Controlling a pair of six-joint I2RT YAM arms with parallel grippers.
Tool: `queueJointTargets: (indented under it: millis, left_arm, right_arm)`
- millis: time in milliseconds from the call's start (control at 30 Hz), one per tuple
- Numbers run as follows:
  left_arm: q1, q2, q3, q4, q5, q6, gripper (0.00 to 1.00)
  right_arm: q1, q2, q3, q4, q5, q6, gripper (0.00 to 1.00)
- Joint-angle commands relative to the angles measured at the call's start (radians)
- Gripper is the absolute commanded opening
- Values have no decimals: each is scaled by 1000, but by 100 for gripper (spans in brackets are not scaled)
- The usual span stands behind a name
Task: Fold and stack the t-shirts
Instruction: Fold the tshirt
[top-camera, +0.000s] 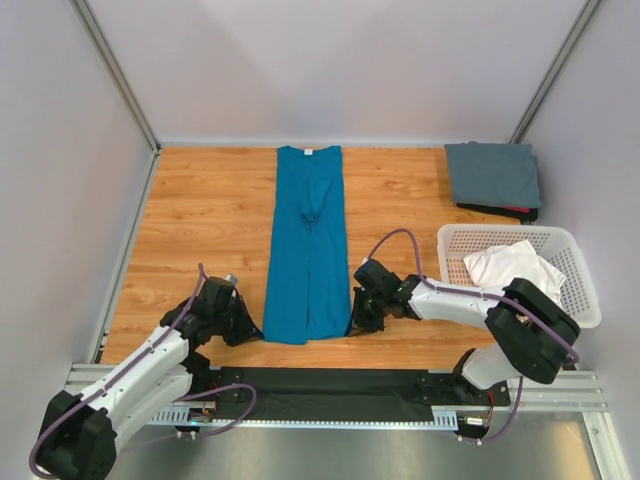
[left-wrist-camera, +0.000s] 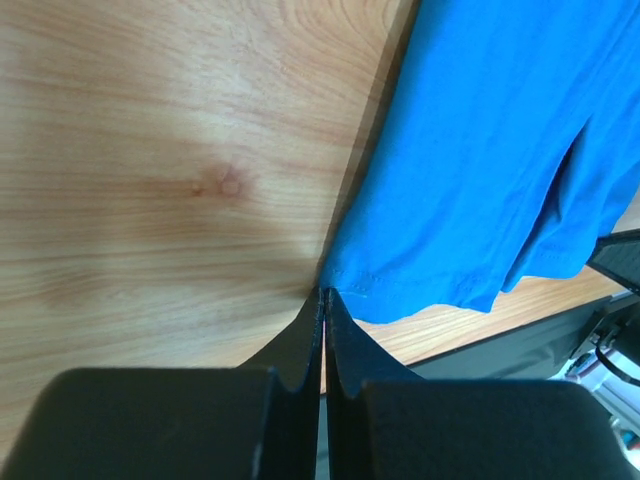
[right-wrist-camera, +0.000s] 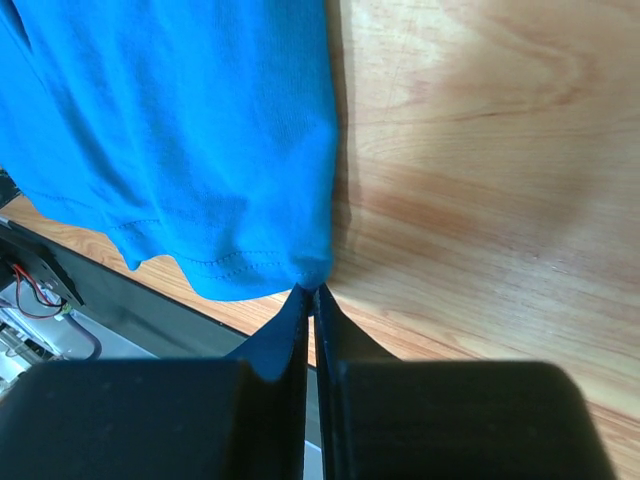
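From above, the teal shirt (top-camera: 306, 245) is lying as a long narrow strip down the middle of the table (top-camera: 205, 215), running from 12 to 6 o'clock. Bare wood is stretching wide at 9 o'clock, with a narrower stretch at 3. A folded grey shirt (top-camera: 492, 175) is sitting at 2 o'clock, and the basket (top-camera: 580, 290) at 4 is holding a crumpled white shirt (top-camera: 512, 265). The left claw (top-camera: 250, 328) and the right claw (top-camera: 355, 322) are sitting at the strip's two near corners.

In the left wrist view, the left claw (left-wrist-camera: 323, 295) is pressing together on the hem corner, with cloth spreading toward 1 o'clock and open wood toward 10.

In the right wrist view, the right claw (right-wrist-camera: 311, 290) is pinching the bunched hem corner, with cloth lying toward 11 and clear wood toward 2.
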Motion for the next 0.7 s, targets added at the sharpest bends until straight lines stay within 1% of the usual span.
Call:
queueJointTargets:
  millis: [0, 100, 200, 300, 533, 667]
  left_arm:
    - [-4, -28, 58, -60, -28, 31, 0]
    - [-4, -37, 110, -103, -45, 42, 0]
    - [-4, -31, 159, -113, -65, 51, 0]
    - [-4, 3, 220, -114, -106, 77, 0]
    - [-3, 156, 383, -76, -198, 132, 0]
    - [8, 256, 490, -44, -211, 158, 0]
  right_arm:
    - [5, -35, 41, -26, 32, -10, 0]
    - [5, -66, 64, -53, 46, -12, 0]
    - [4, -101, 97, -70, 62, -15, 0]
    - [-12, -117, 153, -133, 99, -45, 0]
    - [-108, -101, 256, -150, 109, -128, 0]
    - [-162, -40, 342, -150, 102, -186, 0]
